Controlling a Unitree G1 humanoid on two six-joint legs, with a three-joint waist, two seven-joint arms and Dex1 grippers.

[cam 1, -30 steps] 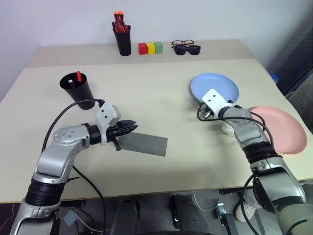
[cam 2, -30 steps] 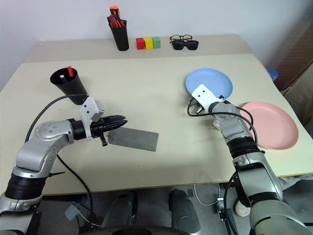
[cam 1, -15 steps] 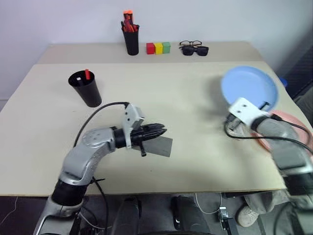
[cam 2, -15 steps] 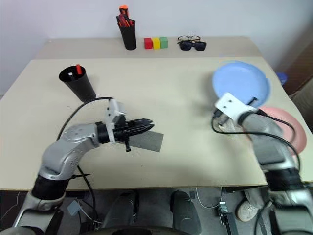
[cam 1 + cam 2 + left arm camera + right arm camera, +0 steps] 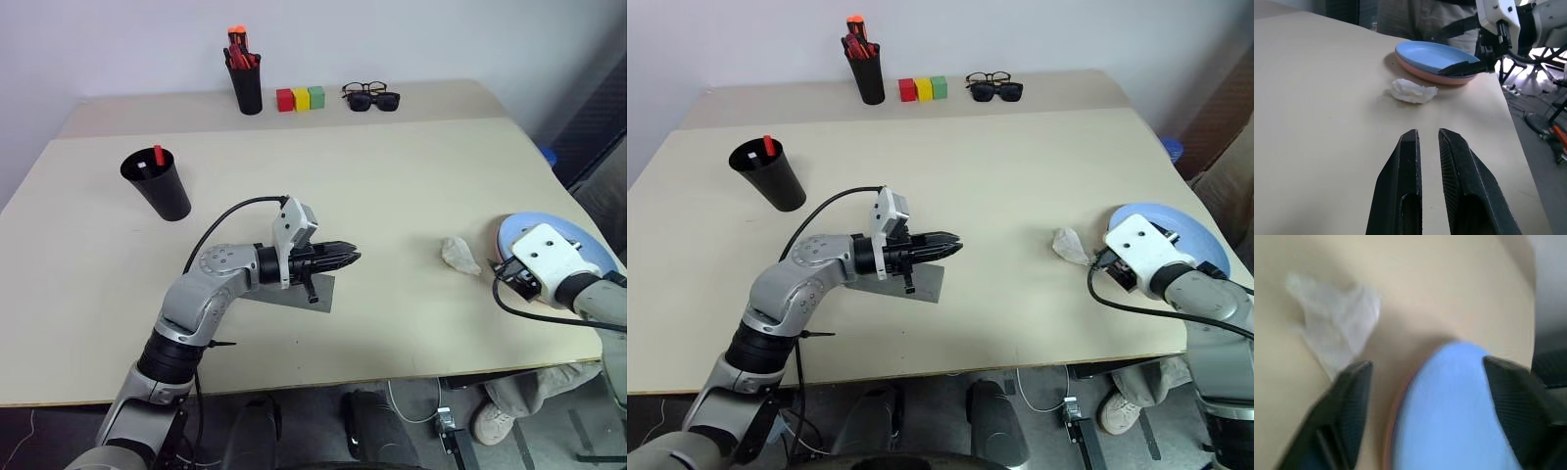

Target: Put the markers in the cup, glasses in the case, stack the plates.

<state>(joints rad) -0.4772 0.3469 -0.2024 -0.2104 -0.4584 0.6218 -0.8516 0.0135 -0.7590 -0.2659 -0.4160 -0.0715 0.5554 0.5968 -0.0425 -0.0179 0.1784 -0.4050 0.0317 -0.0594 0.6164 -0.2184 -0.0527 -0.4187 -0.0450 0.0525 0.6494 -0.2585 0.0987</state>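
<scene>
At upper left the cup (image 5: 156, 182) stands on the desk (image 5: 392, 186), markers (image 5: 157, 155) inside. Mid-frame, the left end effector (image 5: 349, 257) hovers nearly closed and empty over the grey case (image 5: 294, 292). At right, the right end effector (image 5: 1425, 396), spread wide, is above the light-blue plate (image 5: 1181, 223) stacked on the pink one (image 5: 1435, 77). The plates look light, stiff and slick; take them by the rim.

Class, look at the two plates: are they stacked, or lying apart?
Stacked. The blue plate sits on the pink plate at the table's right edge, the open right claw above it.
</scene>
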